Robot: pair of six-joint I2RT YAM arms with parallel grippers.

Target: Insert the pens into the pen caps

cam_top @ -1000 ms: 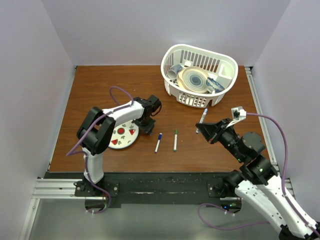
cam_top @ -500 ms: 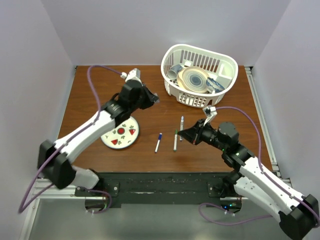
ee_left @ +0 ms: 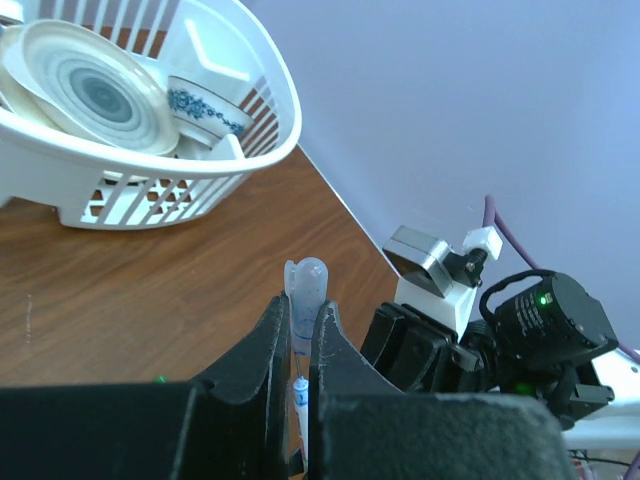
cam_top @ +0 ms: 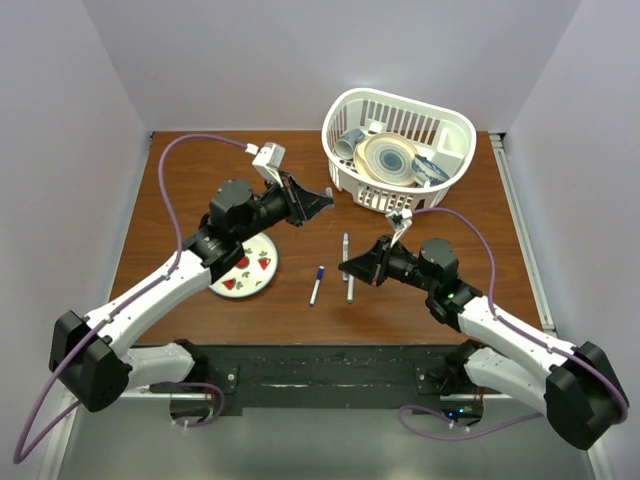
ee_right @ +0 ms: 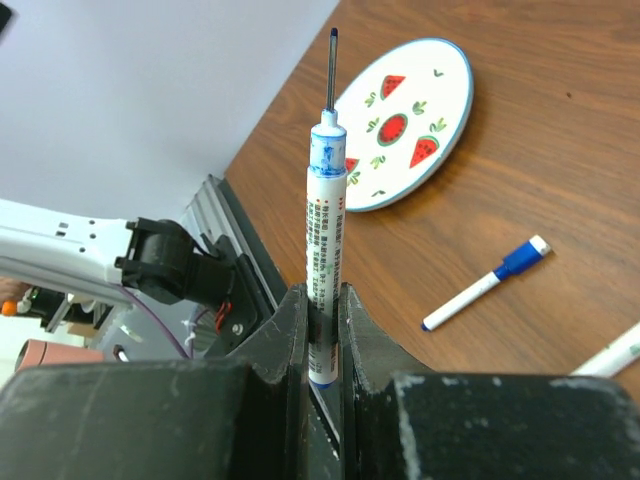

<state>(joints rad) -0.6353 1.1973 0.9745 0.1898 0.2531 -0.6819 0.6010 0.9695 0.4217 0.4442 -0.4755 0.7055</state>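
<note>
Misalignment risk at pen-to-cap mate.
Left gripper [ee_left: 298, 320] pinches pen cap [ee_left: 305, 283], right gripper [ee_right: 320, 300] pinches bare-tipped pen [ee_right: 326, 205], both aloft just on robot side of basket [cam_top: 375, 195]; thin nib off-axis could miss cap mouth, bend, or knock cap loose.

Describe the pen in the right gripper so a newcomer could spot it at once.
Start at the white basket at the far right of the table. Just in front of it, the right gripper holds one pen off the table. It alone is uncapped, its thin dark tip bare and blue smudges below it; the blue-capped pen beside it lies flat.
</note>
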